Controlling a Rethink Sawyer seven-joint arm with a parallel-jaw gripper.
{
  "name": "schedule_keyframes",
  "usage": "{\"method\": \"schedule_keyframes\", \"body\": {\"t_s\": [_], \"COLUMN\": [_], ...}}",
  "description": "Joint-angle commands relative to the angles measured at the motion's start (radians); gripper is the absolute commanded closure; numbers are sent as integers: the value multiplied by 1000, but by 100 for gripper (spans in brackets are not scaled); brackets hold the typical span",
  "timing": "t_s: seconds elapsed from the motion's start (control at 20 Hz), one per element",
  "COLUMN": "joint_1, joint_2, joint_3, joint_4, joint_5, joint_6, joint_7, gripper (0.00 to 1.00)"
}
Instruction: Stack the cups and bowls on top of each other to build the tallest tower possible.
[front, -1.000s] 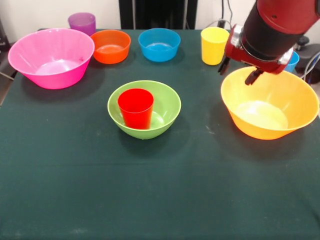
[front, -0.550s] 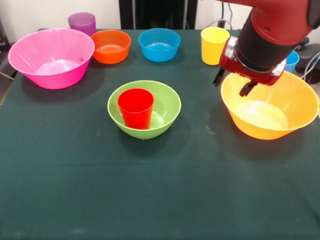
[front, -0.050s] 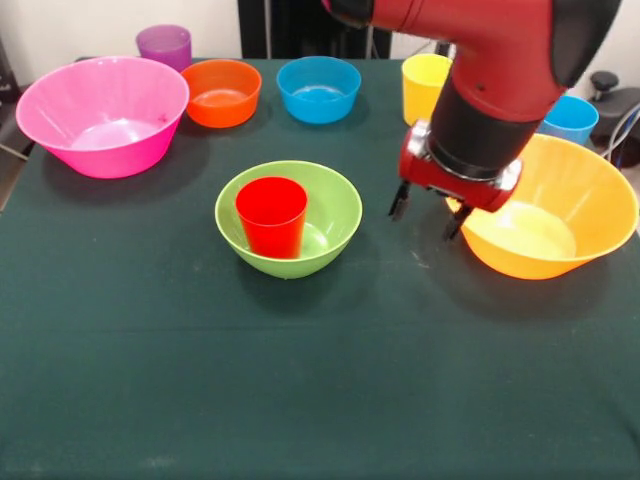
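Observation:
A red cup (front, -0.050s: 272, 215) stands upright inside the lime green bowl (front, -0.050s: 340, 203) at the table's middle. To its right sits the large yellow-orange bowl (front, -0.050s: 575, 215), holding nothing. My gripper (front, -0.050s: 425, 218) hangs open beside that bowl's left rim, between the two bowls, with nothing between its fingers. Along the back stand the pink bowl (front, -0.050s: 100, 115), the purple cup (front, -0.050s: 164, 45), the small orange bowl (front, -0.050s: 222, 92), the small blue bowl (front, -0.050s: 318, 88), the yellow cup (front, -0.050s: 422, 85) and the light blue cup (front, -0.050s: 573, 118). The arm partly hides the yellow cup and the light blue cup.
The dark green tablecloth (front, -0.050s: 300, 380) covers the table's whole near half. Black equipment and cables (front, -0.050s: 618, 100) lie at the back right corner.
The arm has swung from above the yellow-orange bowl's far side toward the picture's left and lower, and now stands beside that bowl's left rim. The gripper stays open. No cup or bowl moved.

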Motion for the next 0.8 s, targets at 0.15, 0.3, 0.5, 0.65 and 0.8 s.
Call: {"method": "schedule_keyframes", "body": {"t_s": [0.15, 0.3, 0.5, 0.65, 0.8], "joint_1": [-10, -6, -3, -2, 0], "joint_2": [19, 21, 20, 11, -7], "joint_3": [55, 51, 48, 49, 49], "joint_4": [128, 133, 132, 141, 159], "joint_5": [-48, -47, -46, -43, -42], "joint_6": [-88, -101, -103, -100, -93], "joint_7": [67, 71, 71, 69, 65], "gripper": [0, 0, 0, 0, 0]}}
